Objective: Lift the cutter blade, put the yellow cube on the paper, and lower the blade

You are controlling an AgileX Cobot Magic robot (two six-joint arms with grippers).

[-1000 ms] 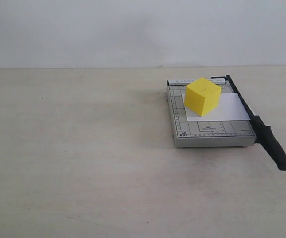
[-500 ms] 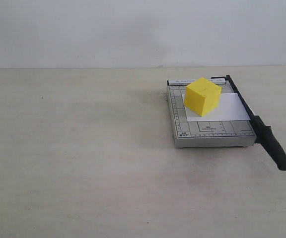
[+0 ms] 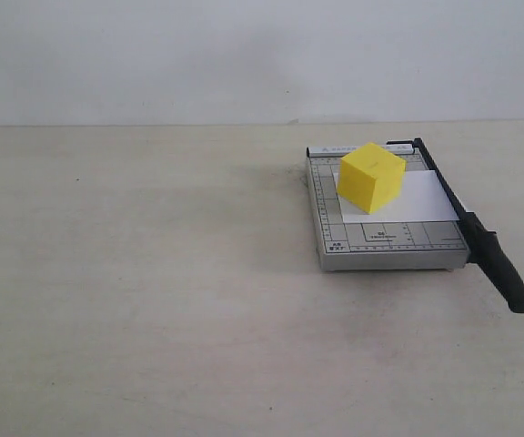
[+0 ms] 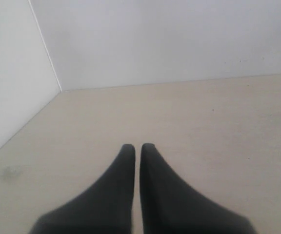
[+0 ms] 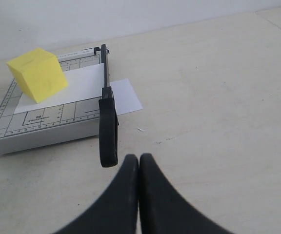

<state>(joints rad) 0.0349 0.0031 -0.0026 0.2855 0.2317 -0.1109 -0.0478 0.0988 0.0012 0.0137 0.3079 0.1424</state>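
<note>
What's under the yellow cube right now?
The yellow cube sits on the paper, which lies on the grey board. The patch directly beneath the cube is hidden.

I see a wide pale beige tabletop [image 3: 153,300], faintly scuffed, a plain white back wall [image 3: 244,55] along its far edge, a second white wall [image 4: 9,73] meeting it at a corner, soft even light

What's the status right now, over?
Both shut, empty: left gripper, right gripper. The yellow cube on paper, cutter blade down. Nothing in the way.
</note>
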